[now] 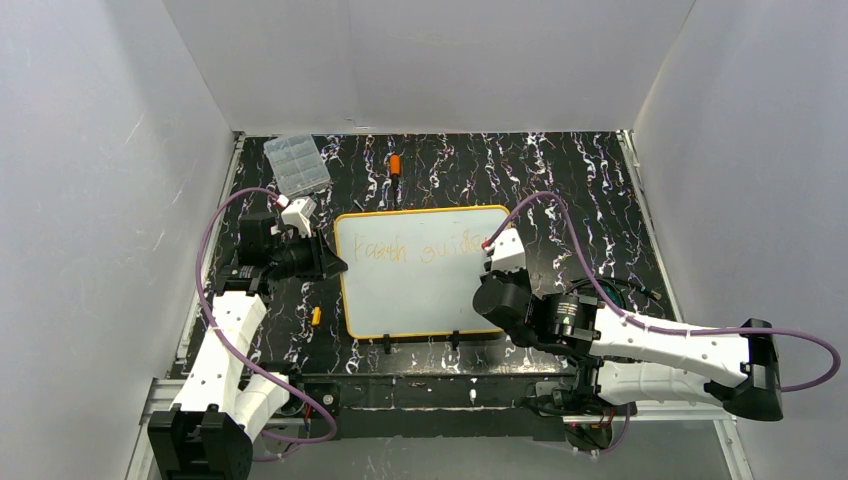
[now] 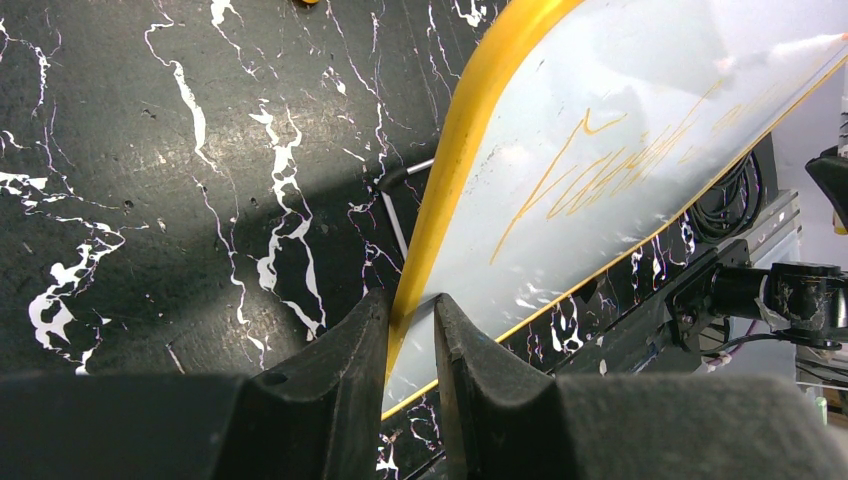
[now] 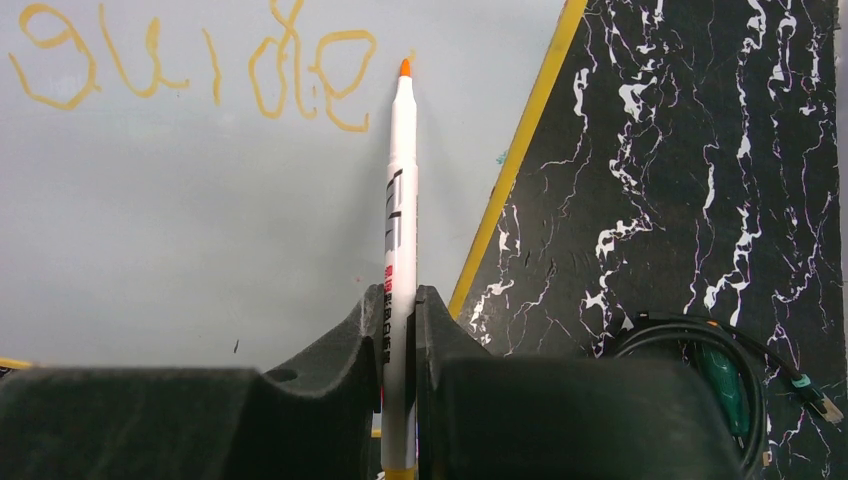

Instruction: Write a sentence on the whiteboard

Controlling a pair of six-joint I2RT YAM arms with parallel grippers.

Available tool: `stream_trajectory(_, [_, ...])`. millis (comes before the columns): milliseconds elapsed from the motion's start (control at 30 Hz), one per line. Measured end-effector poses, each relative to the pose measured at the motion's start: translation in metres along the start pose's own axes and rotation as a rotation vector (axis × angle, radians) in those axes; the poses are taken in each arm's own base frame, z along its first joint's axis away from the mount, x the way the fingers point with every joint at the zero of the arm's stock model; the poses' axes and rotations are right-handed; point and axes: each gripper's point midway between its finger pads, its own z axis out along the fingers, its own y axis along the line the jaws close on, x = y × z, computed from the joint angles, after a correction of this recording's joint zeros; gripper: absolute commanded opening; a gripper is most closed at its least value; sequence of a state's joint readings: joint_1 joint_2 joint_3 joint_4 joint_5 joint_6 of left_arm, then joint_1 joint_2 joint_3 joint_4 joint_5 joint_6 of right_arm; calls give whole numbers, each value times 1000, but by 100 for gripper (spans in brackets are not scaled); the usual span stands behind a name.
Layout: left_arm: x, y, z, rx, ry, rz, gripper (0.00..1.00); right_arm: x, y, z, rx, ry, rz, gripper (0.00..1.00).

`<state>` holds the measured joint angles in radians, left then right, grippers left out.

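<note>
The whiteboard (image 1: pixel 420 290) with a yellow rim is held up over the middle of the table. The sentence (image 1: pixel 420 250) is one faint orange line of words near its far edge; the right wrist view shows the word "guide" (image 3: pixel 200 70). My left gripper (image 1: pixel 322 262) is shut on the whiteboard's left rim (image 2: pixel 440 200), one finger on each side. My right gripper (image 1: pixel 490 268) is shut on a white marker (image 3: pixel 400 220) with an orange tip, which sits just right of the last word, near the board's right rim (image 3: pixel 515 160).
A small clear compartment box (image 1: pixel 296 163) sits at the far left. An orange screwdriver lies beyond the board. A small yellow piece (image 1: pixel 316 316) lies left of the board. Black cables (image 3: pixel 720 370) lie right of it.
</note>
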<state>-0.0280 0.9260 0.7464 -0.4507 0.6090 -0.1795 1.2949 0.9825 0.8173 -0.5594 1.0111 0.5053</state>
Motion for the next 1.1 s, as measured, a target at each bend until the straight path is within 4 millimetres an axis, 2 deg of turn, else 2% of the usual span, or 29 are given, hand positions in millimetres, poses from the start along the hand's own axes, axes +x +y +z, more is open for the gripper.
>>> stream_trajectory(400, [0, 0, 0, 0, 0, 0, 22, 6, 8, 0, -34, 30, 2, 1])
stream_trajectory(1100, [0, 0, -1, -4, -4, 2, 22, 25, -4, -10, -26, 105, 25, 1])
